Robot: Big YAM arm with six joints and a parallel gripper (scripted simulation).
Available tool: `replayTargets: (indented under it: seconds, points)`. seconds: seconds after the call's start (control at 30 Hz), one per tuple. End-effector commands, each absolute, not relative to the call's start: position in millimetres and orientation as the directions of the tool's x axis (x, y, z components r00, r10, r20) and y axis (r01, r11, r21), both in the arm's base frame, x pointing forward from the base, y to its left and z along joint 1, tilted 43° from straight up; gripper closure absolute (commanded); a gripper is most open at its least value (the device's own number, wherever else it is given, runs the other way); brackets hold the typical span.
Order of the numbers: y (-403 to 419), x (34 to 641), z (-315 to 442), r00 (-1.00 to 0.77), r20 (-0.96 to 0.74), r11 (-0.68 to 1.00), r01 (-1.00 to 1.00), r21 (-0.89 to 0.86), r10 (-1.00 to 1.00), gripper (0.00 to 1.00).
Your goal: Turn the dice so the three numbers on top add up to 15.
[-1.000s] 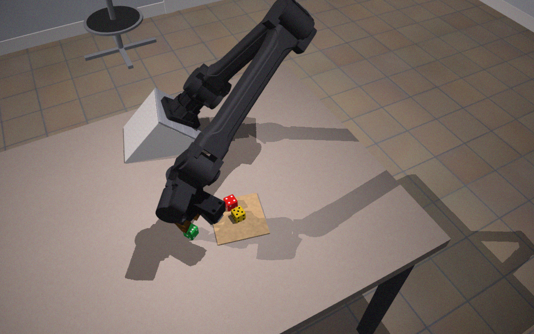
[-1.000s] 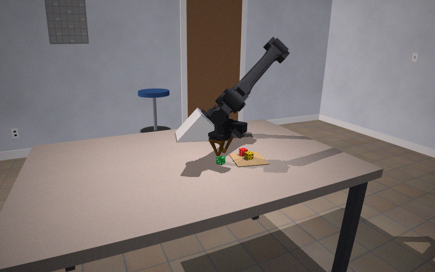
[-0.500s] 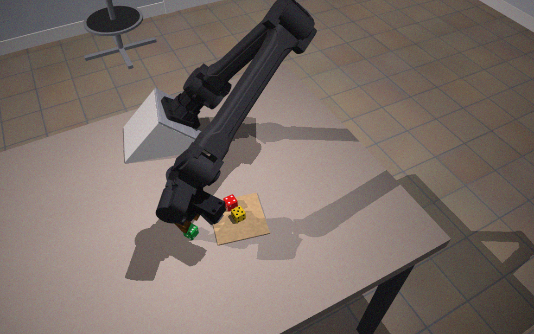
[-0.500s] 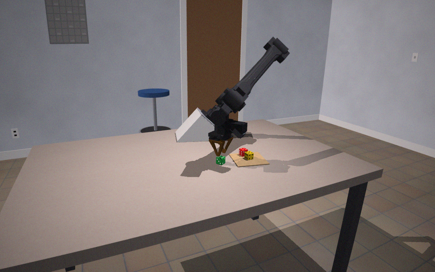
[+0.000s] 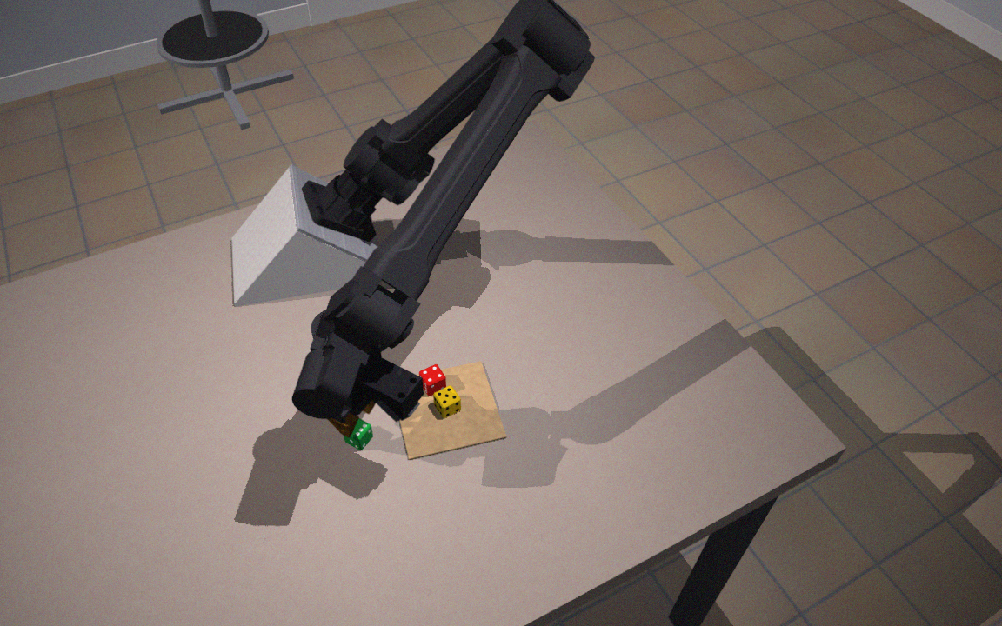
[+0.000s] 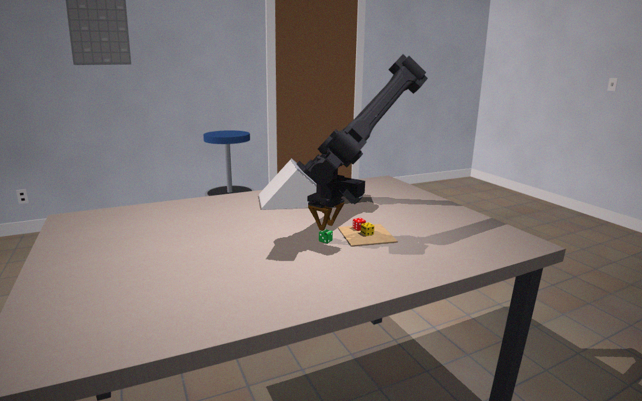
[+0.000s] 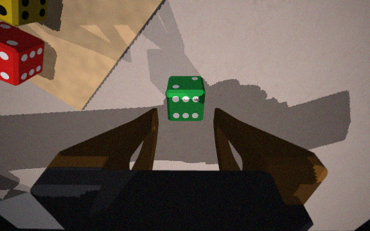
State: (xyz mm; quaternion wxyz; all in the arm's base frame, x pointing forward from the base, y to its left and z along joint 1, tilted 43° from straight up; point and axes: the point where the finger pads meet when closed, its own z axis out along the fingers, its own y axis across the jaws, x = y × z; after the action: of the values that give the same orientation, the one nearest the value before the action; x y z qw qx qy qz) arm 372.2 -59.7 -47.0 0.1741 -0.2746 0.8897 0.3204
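A green die [image 5: 359, 435] [image 6: 325, 236] [image 7: 185, 107] rests on the table beside the mat [image 5: 483, 401] [image 6: 378, 238] [image 7: 85, 74], with what looks like its six up. A red die [image 5: 432, 379] [image 6: 359, 224] [image 7: 11, 67] shows four on top and sits near the mat's back edge. A yellow die [image 5: 447, 402] [image 6: 367, 229] [image 7: 12, 17] shows five on top, on the mat close to the red one. My gripper [image 6: 326, 226] [image 7: 185, 115] is open, pointing down over the green die, with nothing held. The top view mostly hides its fingers behind the wrist.
A white wedge-shaped block [image 5: 278, 261] [image 6: 286, 191] stands behind, under the arm's base. The forearm comes down from the upper right in the top view. The red and yellow dice stand to one side of the fingers. The table's right edge lies beyond the mat.
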Motion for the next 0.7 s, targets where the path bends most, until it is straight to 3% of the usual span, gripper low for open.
replayTargets:
  seconds: [0.0,0.67]
  points:
    - [-60.0,386.0,-46.5,-0.783,-0.492,0.643,-0.606,0.468,-0.380,0.55]
    - [-51.7,375.9,-54.7,-0.790,-0.484,0.640,-0.599,0.481,-0.376,0.55]
